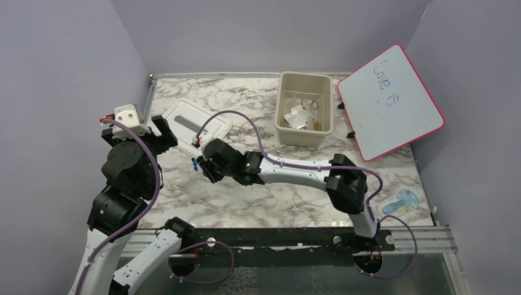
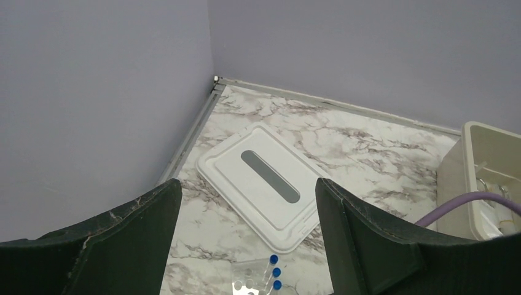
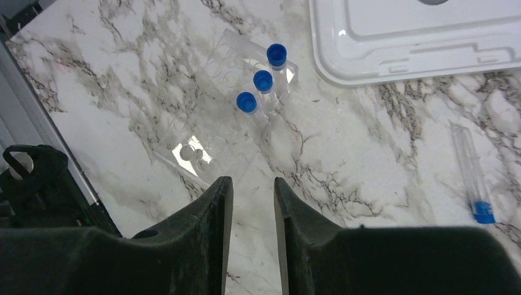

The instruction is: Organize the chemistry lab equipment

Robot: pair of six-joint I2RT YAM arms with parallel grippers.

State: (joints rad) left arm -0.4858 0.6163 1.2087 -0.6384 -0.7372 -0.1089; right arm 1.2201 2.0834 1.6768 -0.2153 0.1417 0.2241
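Observation:
A clear plastic rack (image 3: 236, 104) holding three thin blue-capped tubes (image 3: 262, 82) lies on the marble table just ahead of my right gripper (image 3: 253, 184). Its jaws stand a narrow gap apart with nothing between them. One loose blue-capped tube (image 3: 473, 178) lies to its right. In the top view the right gripper (image 1: 206, 167) sits by the blue caps (image 1: 195, 163). My left gripper (image 1: 158, 132) is wide open and empty, raised over the table's left side; its wrist view shows the rack (image 2: 264, 279) below it. A bagged blue item (image 1: 402, 201) lies at the front right.
The white lid (image 1: 196, 123) lies flat at the back left, also in the left wrist view (image 2: 264, 184). The beige tub (image 1: 305, 132) at the back holds packets and amber pieces (image 1: 301, 114). The pink-framed whiteboard (image 1: 390, 101) leans at the back right. Walls close in the left and back.

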